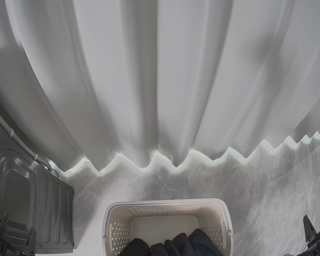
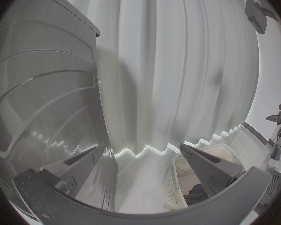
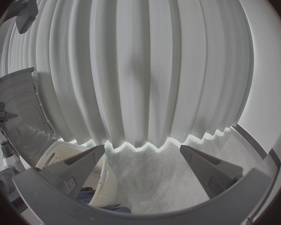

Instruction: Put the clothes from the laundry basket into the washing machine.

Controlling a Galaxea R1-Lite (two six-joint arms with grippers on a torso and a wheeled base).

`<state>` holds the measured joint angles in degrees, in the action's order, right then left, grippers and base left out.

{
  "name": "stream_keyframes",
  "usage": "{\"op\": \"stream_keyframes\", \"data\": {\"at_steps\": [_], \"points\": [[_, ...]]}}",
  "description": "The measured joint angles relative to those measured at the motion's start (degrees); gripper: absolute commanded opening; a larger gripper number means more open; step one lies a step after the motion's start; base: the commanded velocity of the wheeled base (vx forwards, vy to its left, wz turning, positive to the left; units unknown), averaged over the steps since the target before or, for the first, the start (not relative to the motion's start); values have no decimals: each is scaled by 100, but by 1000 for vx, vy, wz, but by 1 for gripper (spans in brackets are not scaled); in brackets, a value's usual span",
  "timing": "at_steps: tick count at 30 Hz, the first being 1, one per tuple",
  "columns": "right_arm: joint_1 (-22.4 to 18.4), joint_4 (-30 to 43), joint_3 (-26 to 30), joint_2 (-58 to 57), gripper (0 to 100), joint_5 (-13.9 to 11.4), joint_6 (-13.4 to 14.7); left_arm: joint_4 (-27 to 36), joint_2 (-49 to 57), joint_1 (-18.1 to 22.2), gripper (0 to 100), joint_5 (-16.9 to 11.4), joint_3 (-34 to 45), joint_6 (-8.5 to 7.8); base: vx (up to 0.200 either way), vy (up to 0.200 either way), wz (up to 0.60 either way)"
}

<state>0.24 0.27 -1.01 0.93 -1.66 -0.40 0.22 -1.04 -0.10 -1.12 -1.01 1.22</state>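
Observation:
A cream laundry basket (image 1: 167, 202) stands on the floor just in front of me, with dark clothes (image 1: 181, 244) piled at its near end. The grey washing machine (image 1: 25, 196) stands to its left, showing me its ribbed panel. My left gripper (image 1: 17, 226) hangs open and empty in front of that panel. The left wrist view has the gripper (image 2: 140, 150) between the machine (image 2: 46, 94) and the basket (image 2: 177, 172), with clothes (image 2: 196, 191) behind one finger. My right gripper (image 1: 316, 219) is open and empty to the right of the basket (image 3: 107, 185); dark cloth (image 3: 86, 193) shows beside its finger.
A long white curtain (image 1: 160, 72) hangs to the floor behind the basket. Pale marbled floor (image 1: 266, 189) lies open to the right of the basket and between it and the curtain. A grey hose (image 1: 14, 136) runs along the machine's edge.

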Motion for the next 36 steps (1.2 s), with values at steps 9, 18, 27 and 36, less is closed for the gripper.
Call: {"op": "stream_keyframes", "data": {"at_steps": [9, 18, 27, 36], "points": [[0, -2, 0, 0, 100, 0, 0, -1, 0, 0, 100, -2, 0, -2, 0, 0, 0], [0, 0, 0, 0, 100, 2, 0, -1, 0, 0, 100, 0, 0, -2, 0, 0, 0], [0, -2, 0, 0, 100, 2, -2, 0, 0, 0, 100, -2, 0, -2, -178, 0, 0], [-4, 0, 0, 0, 100, 0, -2, -1, 0, 0, 100, -2, 0, -2, -200, 0, 0]]}}
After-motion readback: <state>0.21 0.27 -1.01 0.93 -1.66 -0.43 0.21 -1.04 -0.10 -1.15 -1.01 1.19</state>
